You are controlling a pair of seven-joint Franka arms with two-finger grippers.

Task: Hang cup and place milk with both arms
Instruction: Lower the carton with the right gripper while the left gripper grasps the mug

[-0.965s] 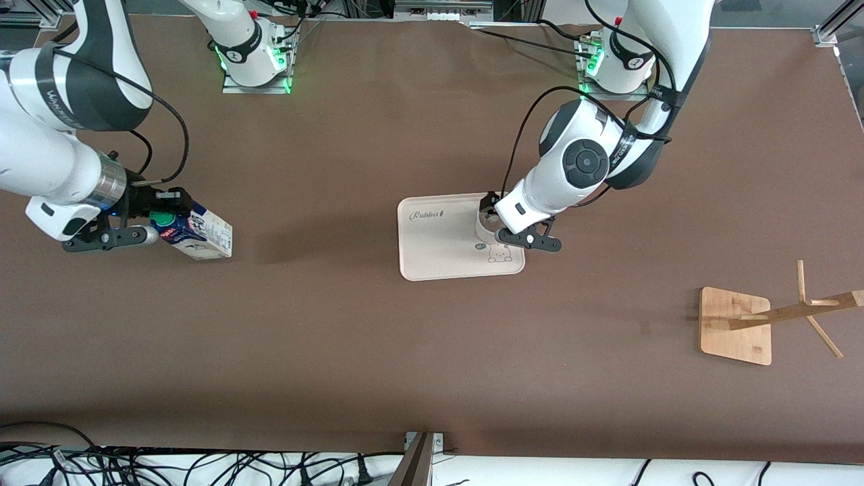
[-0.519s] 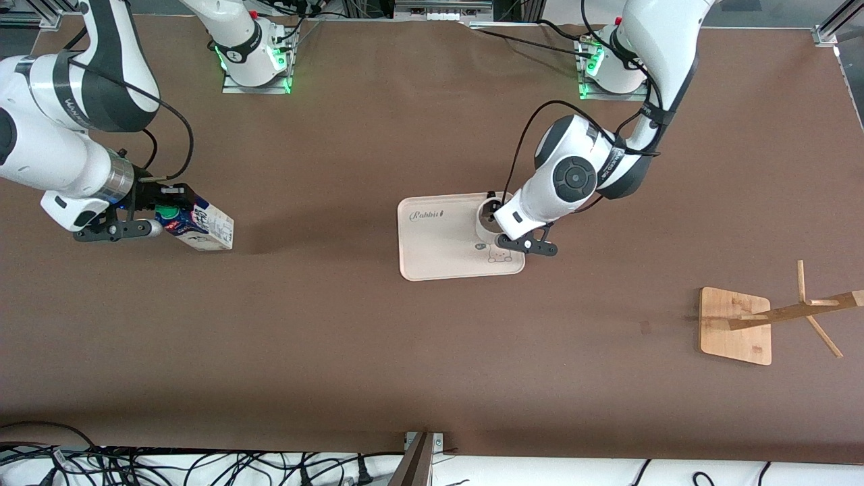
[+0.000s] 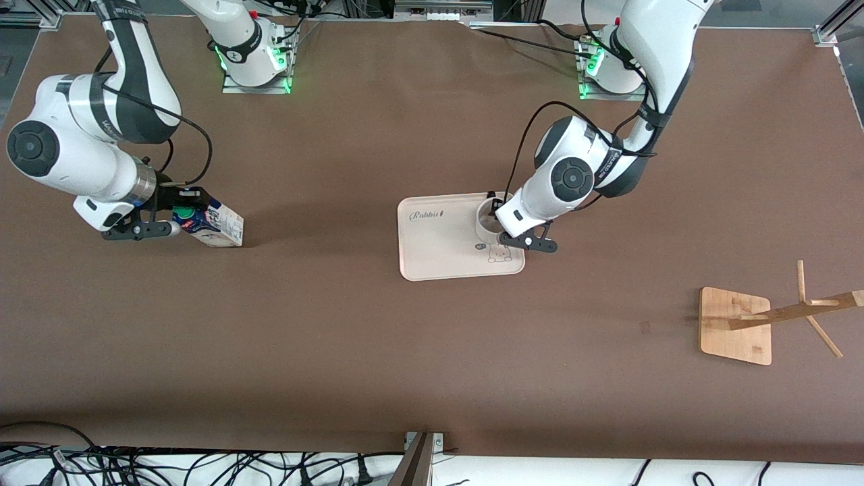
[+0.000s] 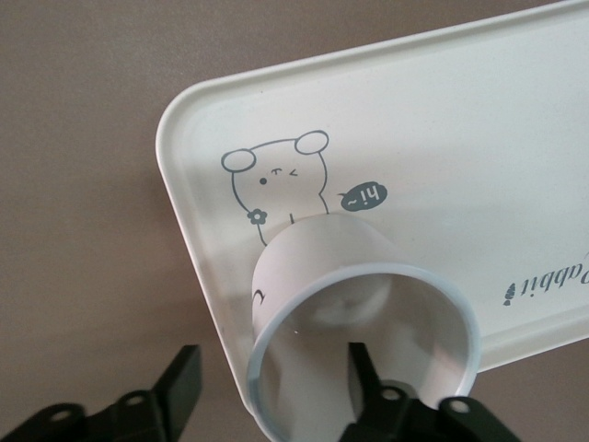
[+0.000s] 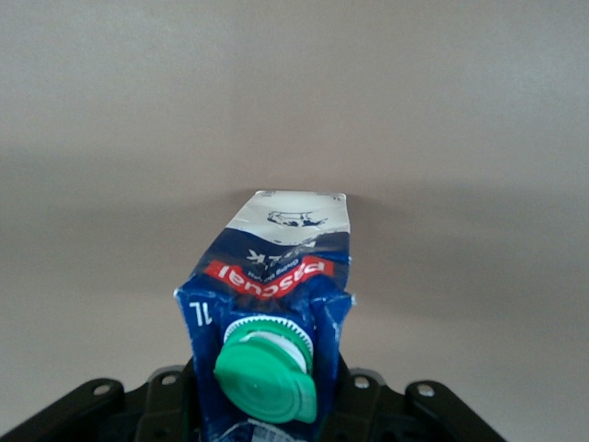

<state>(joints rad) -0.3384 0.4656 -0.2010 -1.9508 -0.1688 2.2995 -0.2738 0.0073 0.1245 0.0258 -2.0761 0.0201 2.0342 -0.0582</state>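
Nearest the front camera we see a wooden rack [image 3: 749, 324] at the left arm's end of the table, square base flat on the brown table [image 3: 337, 337], its post and pegs leaning out toward the table edge; nothing hangs on it. Farther from the camera, mid-table, sits a cream tray [image 3: 439, 246] with "Rabbit" lettering and a small bear print. The cup [image 3: 487, 219] stands on the tray, at the tray's edge toward the left arm's end. The left gripper [image 3: 503, 226] is down at the cup; in the left wrist view one finger [image 4: 363, 368] is inside the cup's [image 4: 363, 304] mouth and the other finger is outside the wall with a visible gap, so the jaws straddle the rim, not yet clamped. We cannot tell if the inner finger touches the wall. The tray [image 4: 212, 304] rim shows just under the cup there. Toward the right arm's end, about level with the tray, the right gripper [image 3: 177, 214] is clenched on the milk [image 3: 214, 226], gripping its dark blue top by the green cap. Right wrist view shows the milk [image 5: 271, 285] gripped between the fingers, cap toward the camera. The carton looks tilted; we cannot tell whether its base touches the table.
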